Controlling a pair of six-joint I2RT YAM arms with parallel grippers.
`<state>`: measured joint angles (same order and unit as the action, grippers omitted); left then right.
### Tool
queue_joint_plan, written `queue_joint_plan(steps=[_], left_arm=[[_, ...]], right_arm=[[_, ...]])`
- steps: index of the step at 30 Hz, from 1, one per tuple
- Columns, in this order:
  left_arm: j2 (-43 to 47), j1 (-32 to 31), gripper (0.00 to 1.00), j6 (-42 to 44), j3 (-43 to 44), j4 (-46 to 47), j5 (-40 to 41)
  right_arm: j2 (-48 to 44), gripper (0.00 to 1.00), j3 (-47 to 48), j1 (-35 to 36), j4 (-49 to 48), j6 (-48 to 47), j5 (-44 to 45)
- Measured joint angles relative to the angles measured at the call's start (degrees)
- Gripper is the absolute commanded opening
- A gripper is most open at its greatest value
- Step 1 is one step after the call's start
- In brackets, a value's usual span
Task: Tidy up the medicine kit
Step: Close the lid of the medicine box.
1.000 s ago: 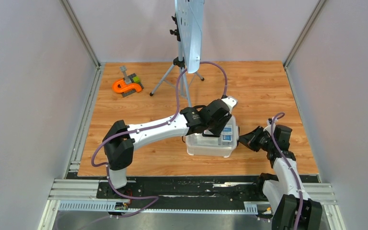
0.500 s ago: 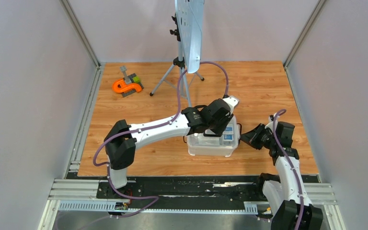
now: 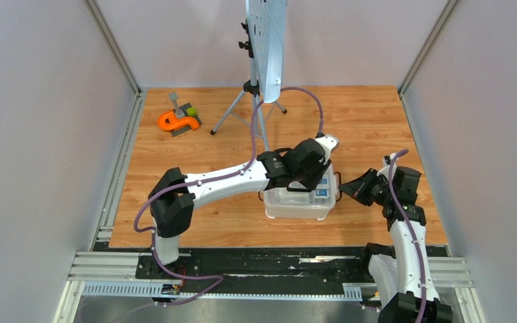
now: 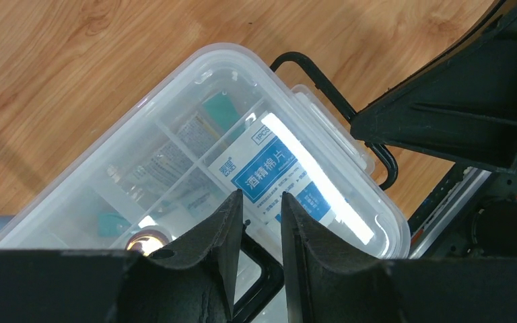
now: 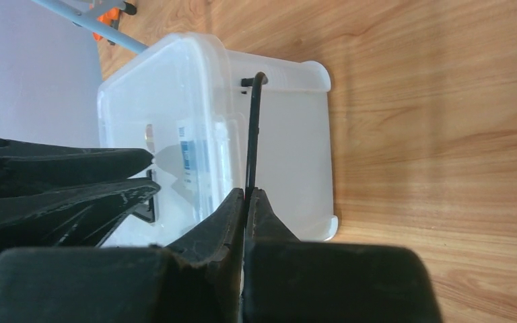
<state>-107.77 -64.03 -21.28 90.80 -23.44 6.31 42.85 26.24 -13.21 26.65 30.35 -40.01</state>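
The medicine kit [image 3: 296,207] is a white tub with its clear lid [image 4: 195,101] on. Through the lid I see the divided tray with a blue-and-white packet [image 4: 269,168] and a teal one [image 4: 219,108]. My left gripper [image 3: 309,180] is down over the lid, its jaws a narrow gap apart [image 4: 259,215], with the black handle [image 4: 266,272] just under them. My right gripper [image 3: 343,190] is at the tub's right side, shut [image 5: 248,195] on the thin black wire clip [image 5: 252,134]. The clip also shows in the left wrist view [image 4: 330,91].
An orange-and-grey tool [image 3: 177,121] lies at the far left of the wooden table. A tripod [image 3: 256,101] with a grey panel stands behind the kit. Grey walls close in both sides.
My right gripper has risen a little, still shut on the wire clip at the tub's side. My left arm has shifted slightly right over the lid.
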Motion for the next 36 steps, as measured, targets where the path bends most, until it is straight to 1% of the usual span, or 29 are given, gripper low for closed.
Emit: queue_joint_plan(steps=[11,22,27,30,33,36], left_arm=[[-0.61,-0.02,0.36,-0.04,-0.70,3.37,-1.38],[-0.68,-0.02,0.35,-0.04,-0.76,3.61,-1.53],[-0.79,-0.02,0.35,-0.04,-0.74,3.72,-1.53],[-1.03,-0.07,0.36,-0.04,-0.57,3.98,-1.55],[-1.31,-0.07,0.35,-0.02,-0.37,4.09,-1.55],[-1.42,-0.07,0.35,-0.02,-0.28,4.22,-1.55]], right_arm=[[1.31,0.00,3.80,0.00,2.27,-1.16,-0.04],[1.62,0.00,4.09,0.79,3.06,-2.03,-1.22],[1.57,0.07,4.11,1.97,2.89,-2.51,-1.25],[1.60,0.13,4.15,2.29,2.89,-2.69,-1.25],[1.70,0.16,4.26,2.56,2.86,-2.93,-1.46],[1.88,0.27,4.28,2.82,2.86,-3.06,-1.66]])
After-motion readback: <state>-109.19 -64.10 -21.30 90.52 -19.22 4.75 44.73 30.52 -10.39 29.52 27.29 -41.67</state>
